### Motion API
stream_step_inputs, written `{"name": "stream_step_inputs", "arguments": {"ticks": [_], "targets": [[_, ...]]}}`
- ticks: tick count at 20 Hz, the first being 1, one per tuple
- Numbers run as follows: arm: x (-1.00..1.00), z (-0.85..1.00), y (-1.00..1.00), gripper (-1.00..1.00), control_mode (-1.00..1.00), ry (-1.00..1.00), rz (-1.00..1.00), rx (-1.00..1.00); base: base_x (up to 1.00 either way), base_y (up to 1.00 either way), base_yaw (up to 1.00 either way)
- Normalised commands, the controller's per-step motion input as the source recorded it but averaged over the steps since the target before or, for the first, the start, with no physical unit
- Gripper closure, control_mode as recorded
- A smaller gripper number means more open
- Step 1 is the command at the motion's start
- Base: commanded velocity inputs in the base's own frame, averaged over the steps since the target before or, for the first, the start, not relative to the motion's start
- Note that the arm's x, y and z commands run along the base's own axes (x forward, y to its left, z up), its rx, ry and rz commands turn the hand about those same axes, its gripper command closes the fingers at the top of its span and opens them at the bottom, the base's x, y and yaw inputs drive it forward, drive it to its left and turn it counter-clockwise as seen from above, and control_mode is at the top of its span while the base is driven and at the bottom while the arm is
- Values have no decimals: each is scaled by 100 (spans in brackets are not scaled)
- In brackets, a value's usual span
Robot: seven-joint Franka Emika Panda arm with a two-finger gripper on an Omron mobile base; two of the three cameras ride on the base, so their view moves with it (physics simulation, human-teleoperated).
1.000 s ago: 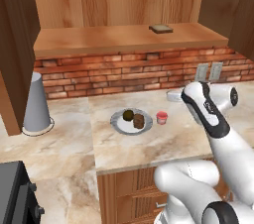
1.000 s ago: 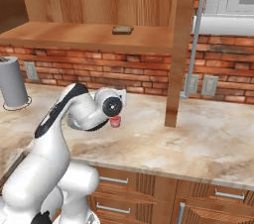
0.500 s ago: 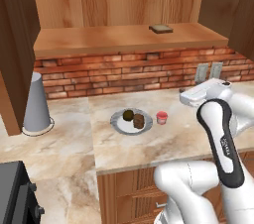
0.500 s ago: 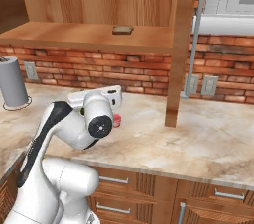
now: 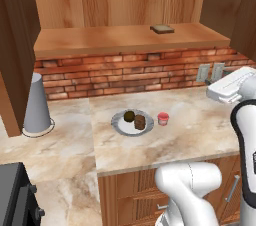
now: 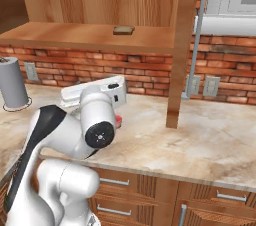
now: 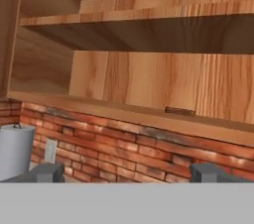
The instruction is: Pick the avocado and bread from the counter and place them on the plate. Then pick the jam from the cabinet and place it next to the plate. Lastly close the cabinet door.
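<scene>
Wooden cabinet (image 7: 149,79) ahead of hand (image 7: 126,173), fingers spread, empty; jam (image 5: 163,118) beside plate (image 5: 120,125), well below.

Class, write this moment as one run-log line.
avocado, bread: on plate | jam: beside plate | cabinet: open | hand: open, empty

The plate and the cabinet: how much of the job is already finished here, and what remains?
Done: the avocado and the bread lie on the plate, and the jam stands beside it on the counter. In hand: nothing; the gripper is open, facing the cabinet. Left: closing the cabinet door, which stands open.
</scene>
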Motion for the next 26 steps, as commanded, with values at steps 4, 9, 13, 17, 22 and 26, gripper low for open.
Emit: {"name": "stream_step_inputs", "arguments": {"ticks": [4,9,13,17,22,26], "targets": [[-79,61,-29,-100,-100,1,-3,-2,0,0,0],[-80,37,-34,-100,-100,4,-5,-4,0,0,0],[-84,23,-34,-100,-100,8,-5,-4,0,0,0],[-84,12,-22,-100,-100,9,-8,-6,0,0,0],[-70,-2,-31,-100,-100,2,-9,-1,0,0,0],[-20,0,-29,-100,-100,-2,-8,1,0,0,0]]}}
